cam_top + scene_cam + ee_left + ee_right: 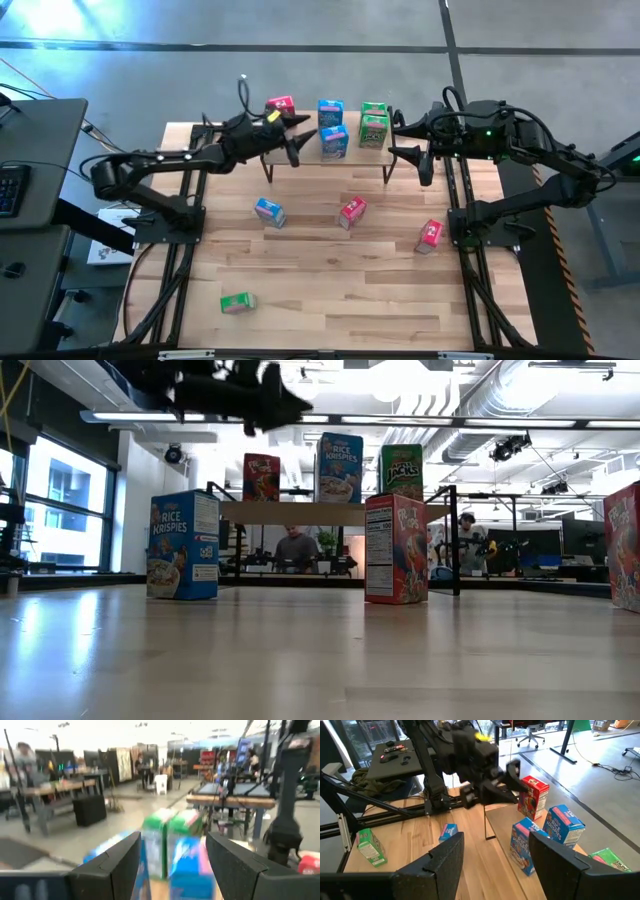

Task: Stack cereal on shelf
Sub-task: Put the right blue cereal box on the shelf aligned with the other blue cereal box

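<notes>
— Hovering over the shelf (300,155) is my left claw (297,135), fingers parted and released, nothing between them. It hangs above the shelf's left part, just beside the red-pink box (281,104) standing at the far left end.

— And the other one?

— My right claw (409,140) waits at the shelf's right end, off its edge, fingers spread and empty too.

— What is on the shelf right now?

— Five boxes of cereal. Besides the red-pink one there are two blue boxes (332,128) in the middle, one in front of the other, and two green boxes (374,124) next to them on the right, set the same way. From counter height I see the red-pink, a blue and a green front side by side on the plank.

— Where is the rest of the cereal?

— Down on the counter (330,290), well apart from one another. A blue box (269,212) stands below the shelf's left part, a red-pink box (352,211) sits near the middle, another red-pink box (430,235) stands toward the right edge, and a green box (238,302) lies near the front left corner.

— Anything touching your claws?

— No. Both stand clear of every box.
</notes>
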Motion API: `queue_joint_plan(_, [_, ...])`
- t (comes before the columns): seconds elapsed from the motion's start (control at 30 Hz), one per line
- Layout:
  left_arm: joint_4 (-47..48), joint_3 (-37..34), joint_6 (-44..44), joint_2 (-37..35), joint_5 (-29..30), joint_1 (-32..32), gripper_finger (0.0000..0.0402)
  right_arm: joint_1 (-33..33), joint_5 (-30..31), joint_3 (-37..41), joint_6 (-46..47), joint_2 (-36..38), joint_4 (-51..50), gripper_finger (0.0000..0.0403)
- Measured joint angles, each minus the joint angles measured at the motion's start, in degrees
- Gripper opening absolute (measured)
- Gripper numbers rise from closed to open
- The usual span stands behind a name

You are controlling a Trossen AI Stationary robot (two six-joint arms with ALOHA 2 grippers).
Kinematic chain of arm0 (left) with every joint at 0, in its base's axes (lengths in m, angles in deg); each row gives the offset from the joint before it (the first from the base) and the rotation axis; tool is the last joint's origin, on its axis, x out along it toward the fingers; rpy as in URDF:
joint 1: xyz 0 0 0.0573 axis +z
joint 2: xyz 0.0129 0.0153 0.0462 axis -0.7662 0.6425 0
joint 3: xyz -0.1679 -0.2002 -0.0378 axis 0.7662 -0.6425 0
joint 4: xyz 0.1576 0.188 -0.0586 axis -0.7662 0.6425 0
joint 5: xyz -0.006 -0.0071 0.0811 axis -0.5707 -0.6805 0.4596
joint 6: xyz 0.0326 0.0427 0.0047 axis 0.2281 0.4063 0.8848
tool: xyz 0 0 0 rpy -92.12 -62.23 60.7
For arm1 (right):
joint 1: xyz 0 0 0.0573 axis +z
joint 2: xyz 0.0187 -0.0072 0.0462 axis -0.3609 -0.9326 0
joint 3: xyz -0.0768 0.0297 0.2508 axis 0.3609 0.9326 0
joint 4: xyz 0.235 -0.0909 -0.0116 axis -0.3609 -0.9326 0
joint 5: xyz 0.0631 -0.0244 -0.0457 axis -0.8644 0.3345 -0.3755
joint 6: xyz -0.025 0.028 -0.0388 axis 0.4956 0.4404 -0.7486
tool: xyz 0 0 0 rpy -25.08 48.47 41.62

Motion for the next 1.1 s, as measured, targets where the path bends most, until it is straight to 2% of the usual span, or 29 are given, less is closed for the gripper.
queue_joint_plan(0.27, [1.0,1.1,3.1,-2.7,2.4,-6.6,0.0217,0.0,0.0,0.0,0.0,0.0,0.0,0.0216])
queue_joint_plan(0.57, [2.9,6.2,1.9,5.7,8.4,-12.5,0.0217,0.0,0.0,0.0,0.0,0.0,0.0,0.0216])
queue_joint_plan(1.1, [2.5,7.0,-3.5,16.0,9.6,-13.4,0.0216,0.0,0.0,0.0,0.0,0.0,0.0,0.0216])
